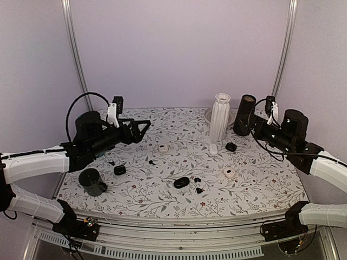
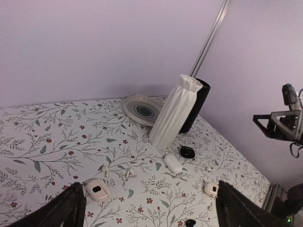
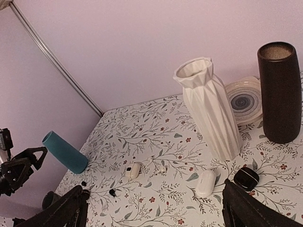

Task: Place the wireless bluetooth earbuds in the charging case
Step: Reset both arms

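As the floral-patterned table point(image 1: 260, 184) was framed by plain lilac walls point(image 1: 179, 49), the left gripper point(image 1: 144, 130) and right gripper point(image 3: 152, 187) were held spread wide, empty, above it; the wireless bluetooth earbuds point(image 1: 199, 190) were left scattered mid-table beside a black case point(image 1: 181, 182).

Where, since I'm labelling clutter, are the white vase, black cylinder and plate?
white vase point(image 3: 211, 111), right wrist view, middle of ribbed body
black cylinder point(image 3: 280, 94), right wrist view, middle of wall
plate point(image 3: 244, 101), right wrist view, bare patterned face

The flower-patterned desk point(image 1: 260, 189) carries a white vase point(image 1: 219, 117), black tube point(image 1: 244, 115) and plate point(image 3: 244, 100) at the back. A dark cup point(image 1: 92, 181) stands front-left. Several small cases, such as a black case point(image 1: 181, 182) and a white case point(image 1: 229, 173), lie mid-desk with tiny earbuds point(image 1: 199, 189).
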Controlling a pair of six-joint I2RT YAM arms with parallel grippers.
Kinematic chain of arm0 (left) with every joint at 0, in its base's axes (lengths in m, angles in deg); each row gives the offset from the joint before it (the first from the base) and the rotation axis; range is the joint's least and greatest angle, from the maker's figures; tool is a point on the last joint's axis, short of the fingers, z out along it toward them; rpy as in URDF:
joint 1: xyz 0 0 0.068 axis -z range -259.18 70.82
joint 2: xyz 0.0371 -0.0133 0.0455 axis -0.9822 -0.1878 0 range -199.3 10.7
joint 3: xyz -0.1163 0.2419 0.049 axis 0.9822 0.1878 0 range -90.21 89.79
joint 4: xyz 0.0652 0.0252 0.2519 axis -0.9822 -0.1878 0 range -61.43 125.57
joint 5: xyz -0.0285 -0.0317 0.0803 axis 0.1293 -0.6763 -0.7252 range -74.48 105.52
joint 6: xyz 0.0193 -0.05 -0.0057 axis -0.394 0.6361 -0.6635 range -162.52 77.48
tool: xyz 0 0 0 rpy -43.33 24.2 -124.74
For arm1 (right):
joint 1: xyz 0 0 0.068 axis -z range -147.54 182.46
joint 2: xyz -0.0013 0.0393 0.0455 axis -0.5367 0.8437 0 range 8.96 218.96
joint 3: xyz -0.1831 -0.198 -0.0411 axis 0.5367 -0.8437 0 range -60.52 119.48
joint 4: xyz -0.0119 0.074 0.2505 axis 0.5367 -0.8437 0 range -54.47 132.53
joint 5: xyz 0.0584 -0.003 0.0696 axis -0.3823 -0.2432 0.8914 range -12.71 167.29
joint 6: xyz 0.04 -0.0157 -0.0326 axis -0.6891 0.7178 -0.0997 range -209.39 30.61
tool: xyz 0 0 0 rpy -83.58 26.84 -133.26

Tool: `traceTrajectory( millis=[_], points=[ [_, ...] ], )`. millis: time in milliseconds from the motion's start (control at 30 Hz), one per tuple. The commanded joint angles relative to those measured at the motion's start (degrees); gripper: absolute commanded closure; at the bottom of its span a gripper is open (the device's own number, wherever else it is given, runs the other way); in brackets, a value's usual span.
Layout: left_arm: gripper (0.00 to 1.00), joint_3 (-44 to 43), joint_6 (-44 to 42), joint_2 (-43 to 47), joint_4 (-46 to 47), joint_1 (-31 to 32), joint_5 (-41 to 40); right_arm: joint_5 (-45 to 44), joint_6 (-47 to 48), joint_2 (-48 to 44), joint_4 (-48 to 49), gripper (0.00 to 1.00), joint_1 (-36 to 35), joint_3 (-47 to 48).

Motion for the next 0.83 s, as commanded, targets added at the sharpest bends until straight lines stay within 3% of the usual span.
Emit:
traceTrajectory(
  millis=[0, 267, 800],
  points=[
    [0.04, -0.51, -1.41, -0.47, 1.38, -0.65, -0.58, -1.28, 1.36, -4.63, 1.56, 0.01, 0.24, -0.65],
    [0.04, -0.41, -2.21, -0.33, 1.50, -0.72, -0.46, -2.35, 1.78, -9.81, -0.51, 0.01, 0.24, -0.70],
    [0.04, 0.42, -2.63, 0.15, 2.22, -0.64, -0.35, -1.98, 0.96, -8.94, -1.18, 0.01, 0.29, -0.58]
  ],
)
